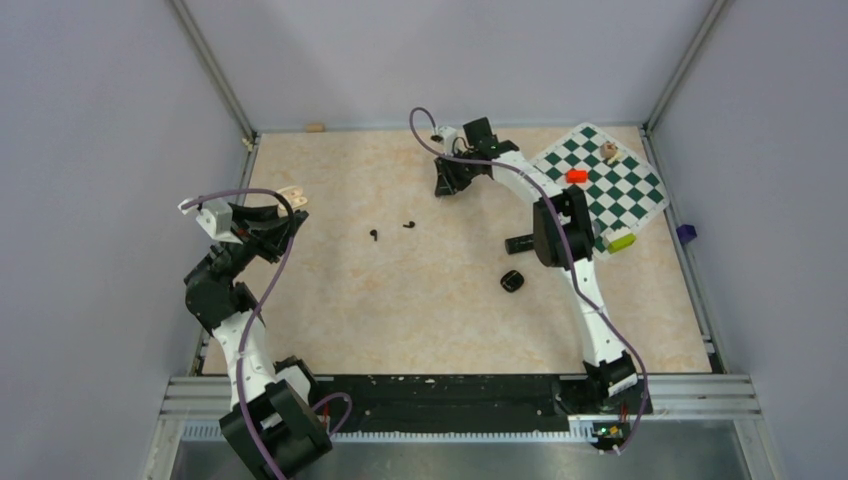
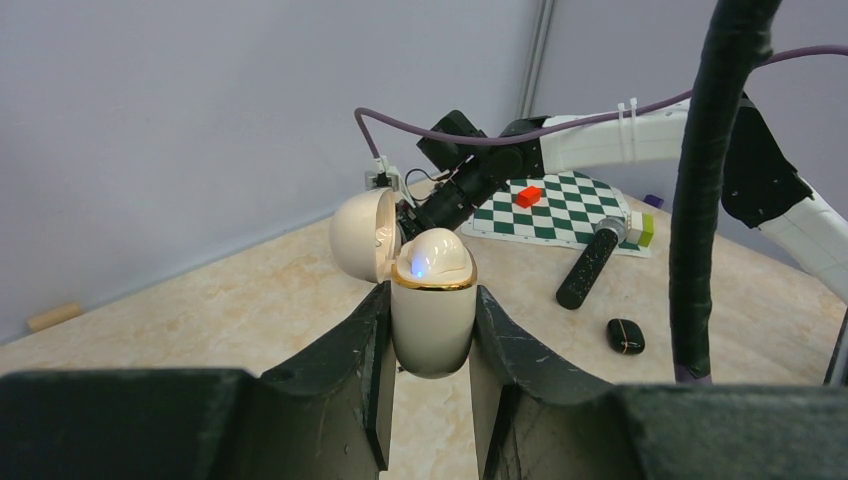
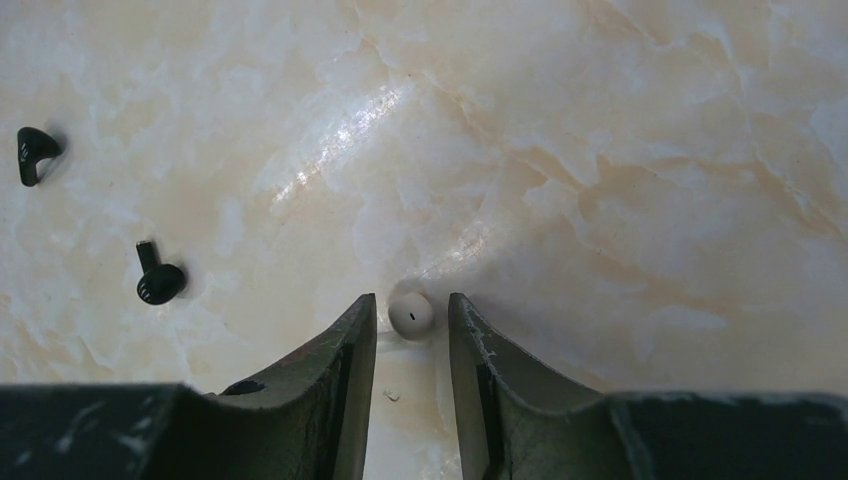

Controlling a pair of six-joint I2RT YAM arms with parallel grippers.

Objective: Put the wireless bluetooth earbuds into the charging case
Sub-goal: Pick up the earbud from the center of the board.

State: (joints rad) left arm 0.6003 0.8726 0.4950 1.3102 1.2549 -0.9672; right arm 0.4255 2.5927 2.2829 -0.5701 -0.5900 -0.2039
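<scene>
The left gripper [image 2: 430, 292] is raised over the left side of the table [image 1: 400, 330], its fingers clamped on the sides of a cream case [image 2: 432, 325]. The cream case's lid is swung open and a blue light shows on its top.

At the far middle, the right gripper [image 3: 410, 300] points down at the tabletop. Its fingers are slightly apart, with a small white bud [image 3: 411, 314] lying between the tips; I cannot tell whether they touch it.

The two black earbuds [image 1: 374, 236] [image 1: 410, 223] lie loose mid-table, just apart from each other, nearer and to the left of the right gripper. The black charging case [image 1: 512, 281] sits apart from them, nearer and to the right, and looks closed.

Just beyond it a black cylinder [image 2: 590, 265] lies with its silver tip at the edge of a checkered mat [image 1: 630, 190]. The mat carries a red block [image 1: 576, 176] and a yellow-green block [image 1: 621, 241]. The right arm [image 1: 560, 235] reaches across above the cylinder.
</scene>
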